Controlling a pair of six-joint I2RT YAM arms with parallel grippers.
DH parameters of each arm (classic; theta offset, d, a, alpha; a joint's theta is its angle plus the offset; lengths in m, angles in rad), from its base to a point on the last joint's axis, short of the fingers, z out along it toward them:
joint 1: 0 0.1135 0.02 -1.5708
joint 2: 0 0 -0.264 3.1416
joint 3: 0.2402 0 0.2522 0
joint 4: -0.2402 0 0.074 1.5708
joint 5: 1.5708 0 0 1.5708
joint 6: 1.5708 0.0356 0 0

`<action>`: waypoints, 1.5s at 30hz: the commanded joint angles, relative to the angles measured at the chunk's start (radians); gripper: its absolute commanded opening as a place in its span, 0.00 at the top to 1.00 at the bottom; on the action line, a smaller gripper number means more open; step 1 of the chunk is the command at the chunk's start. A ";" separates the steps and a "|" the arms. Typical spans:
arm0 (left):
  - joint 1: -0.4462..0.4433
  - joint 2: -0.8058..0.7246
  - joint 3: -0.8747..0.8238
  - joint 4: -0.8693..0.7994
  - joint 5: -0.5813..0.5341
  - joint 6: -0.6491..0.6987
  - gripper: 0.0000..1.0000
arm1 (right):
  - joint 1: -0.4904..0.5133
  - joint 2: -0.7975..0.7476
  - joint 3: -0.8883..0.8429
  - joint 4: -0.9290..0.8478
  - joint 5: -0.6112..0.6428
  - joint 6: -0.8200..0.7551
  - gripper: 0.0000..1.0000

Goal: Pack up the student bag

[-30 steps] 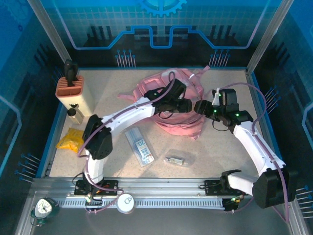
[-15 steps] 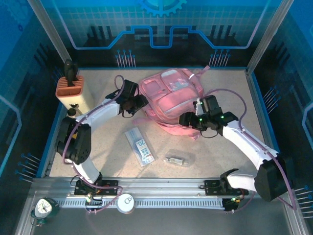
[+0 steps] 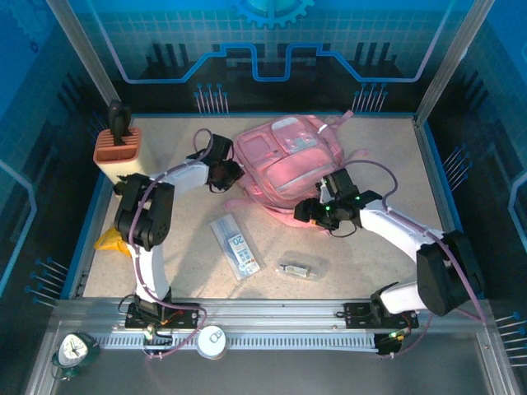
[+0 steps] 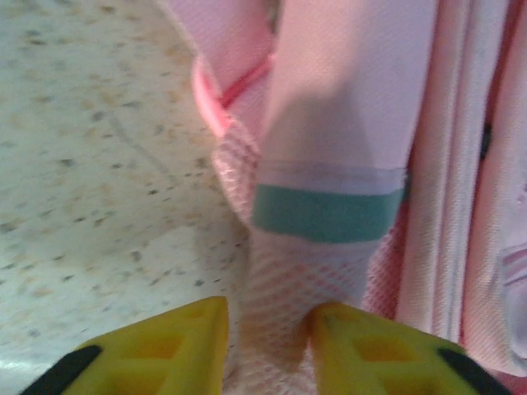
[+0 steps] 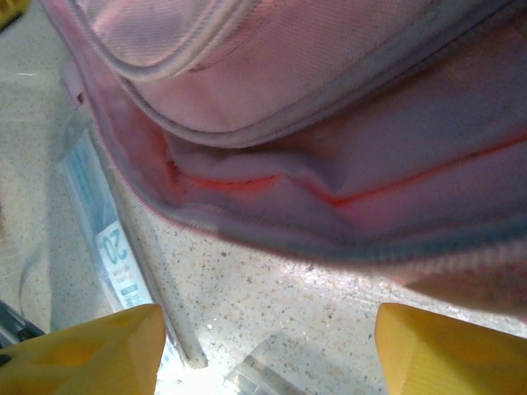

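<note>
Near edge: an aluminium rail [image 3: 272, 317] carries the 2 arm bases. On the grey ledge in front of it stand a small green clock [image 3: 72, 350] at the left and a white round disc [image 3: 212, 340] nearer the middle.

Beyond the rail is a speckled beige table [image 3: 379, 263] with a blue rim. A flat clear packet printed "20" [image 3: 237, 247] lies near the middle. A smaller clear packet [image 3: 300, 267] lies to its right, apart from it. A yellow packet [image 3: 107, 240] sits at the left edge, partly behind the left arm.

Mid table: the right gripper [image 3: 306, 210] hangs low over the bare surface, just beside the bag's near edge. Its yellow fingers [image 5: 99, 346] are spread wide with nothing between them.

The student bag [image 3: 288, 160] lies flat in the far centre of the table, front pockets up.

The left gripper [image 3: 226, 174] is at the bag's left side. Its 2 fingers are closing around the pale pink mesh strip [image 4: 296, 280], just below a teal band [image 4: 325, 214].

Far left: a terracotta slotted block [image 3: 115, 148] stands with a black handle [image 3: 119, 122] sticking up from it.

Room: blue panel walls with circuit lines, a gear emblem [image 3: 272, 10] at top centre, and slanting metal posts at both sides.
</note>
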State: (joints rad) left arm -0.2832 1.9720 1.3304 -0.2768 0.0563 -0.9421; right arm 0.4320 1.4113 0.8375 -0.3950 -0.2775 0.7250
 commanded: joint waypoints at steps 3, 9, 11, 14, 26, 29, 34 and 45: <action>0.007 0.036 0.061 0.024 0.042 0.017 0.88 | -0.026 0.082 0.092 0.054 0.003 -0.032 0.31; 0.002 -0.044 0.002 0.021 0.060 0.012 1.00 | -0.099 0.167 0.160 0.142 0.049 -0.007 0.30; -0.010 -0.090 -0.045 0.048 0.075 -0.006 1.00 | -0.127 0.213 0.209 0.168 0.059 -0.019 0.29; -0.043 -0.161 -0.114 0.043 0.066 -0.040 1.00 | -0.180 0.283 0.303 0.152 0.087 -0.038 0.27; -0.197 -0.229 -0.193 0.126 0.011 -0.190 1.00 | -0.208 0.124 0.297 -0.127 0.237 -0.164 0.07; -0.215 -0.233 -0.177 0.120 0.012 -0.203 1.00 | -0.138 0.033 0.246 -0.190 0.288 -0.213 0.08; -0.240 -0.257 -0.165 0.102 -0.023 -0.216 1.00 | 0.044 -0.023 0.195 -0.229 0.376 -0.211 0.16; -0.270 -0.283 -0.143 0.100 -0.027 -0.236 1.00 | 0.341 0.200 0.218 0.083 0.466 -0.111 0.42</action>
State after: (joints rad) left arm -0.5362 1.7508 1.1378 -0.1978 0.0113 -1.1740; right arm 0.7509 1.5536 1.0214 -0.4164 0.1181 0.5903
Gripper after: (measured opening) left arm 0.049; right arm 0.596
